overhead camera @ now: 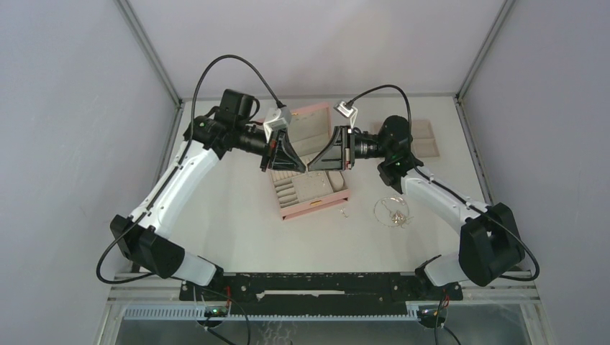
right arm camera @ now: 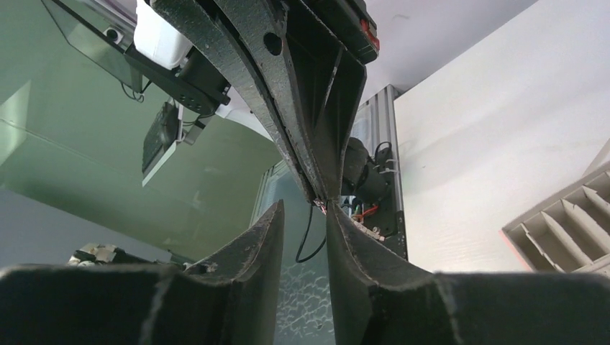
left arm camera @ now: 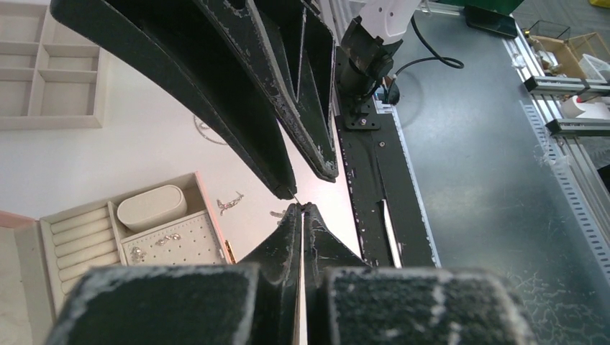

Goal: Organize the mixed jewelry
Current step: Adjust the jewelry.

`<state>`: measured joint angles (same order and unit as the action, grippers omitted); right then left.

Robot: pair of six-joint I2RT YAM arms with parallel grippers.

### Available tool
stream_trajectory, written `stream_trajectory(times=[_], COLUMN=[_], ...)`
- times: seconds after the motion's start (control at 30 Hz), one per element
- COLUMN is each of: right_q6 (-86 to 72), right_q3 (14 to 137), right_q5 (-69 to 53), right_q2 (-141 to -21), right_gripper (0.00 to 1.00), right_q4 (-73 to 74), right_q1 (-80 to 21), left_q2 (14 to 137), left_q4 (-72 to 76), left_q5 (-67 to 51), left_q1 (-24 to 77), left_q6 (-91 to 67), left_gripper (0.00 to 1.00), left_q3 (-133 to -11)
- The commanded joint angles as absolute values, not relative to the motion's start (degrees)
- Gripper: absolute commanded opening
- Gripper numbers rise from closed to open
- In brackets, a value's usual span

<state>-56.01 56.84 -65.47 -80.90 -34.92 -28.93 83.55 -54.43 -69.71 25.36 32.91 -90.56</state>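
My left gripper (overhead camera: pixel 303 169) and right gripper (overhead camera: pixel 313 167) meet tip to tip above the open pink box (overhead camera: pixel 316 207). In the left wrist view the left gripper (left arm camera: pixel 300 208) is shut, with a thin silver pin (left arm camera: pixel 292 194) sticking out of its tips towards the right gripper's fingers (left arm camera: pixel 273 169). In the right wrist view the right gripper (right arm camera: pixel 303 207) is open and the left tips touch one of its fingers. A looped chain necklace (overhead camera: pixel 392 210) and small silver bits (overhead camera: pixel 345 211) lie on the table. Earrings (left arm camera: pixel 169 238) sit on the box's perforated pad.
A flat beige compartment tray (overhead camera: pixel 424 140) lies at the back right and also shows in the left wrist view (left arm camera: pixel 43 72). The box lid stands open behind the box. Two small silver pieces (left arm camera: pixel 229 203) lie on the table just in front of the box.
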Motion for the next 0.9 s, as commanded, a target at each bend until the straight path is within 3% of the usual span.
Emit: stream_trajectory(times=[0.0, 0.3, 0.67, 0.87], right_q6=[-57.56, -58.48, -58.78, -58.31], right_q3=[58.97, 58.93, 58.93, 58.89], right_q5=[-66.94, -67.24, -67.06, -67.81], right_q2=[-81.03, -81.73, -81.96, -81.30], right_gripper=[0.34, 0.28, 0.00, 0.00], right_q4=[-39.51, -40.37, -40.61, -39.51], right_q1=[-29.33, -29.53, -29.47, -29.51], left_q2=[83.79, 84.09, 84.08, 83.93], left_q4=[-52.85, -52.76, -52.74, -52.72], left_q5=[-72.09, -72.20, -72.86, -72.84], left_q1=[24.96, 24.87, 24.79, 24.76], left_q6=[31.97, 31.67, 31.60, 31.71], left_gripper=[0.00, 0.00, 0.00, 0.00], left_q3=[-93.25, -93.52, -93.08, -92.90])
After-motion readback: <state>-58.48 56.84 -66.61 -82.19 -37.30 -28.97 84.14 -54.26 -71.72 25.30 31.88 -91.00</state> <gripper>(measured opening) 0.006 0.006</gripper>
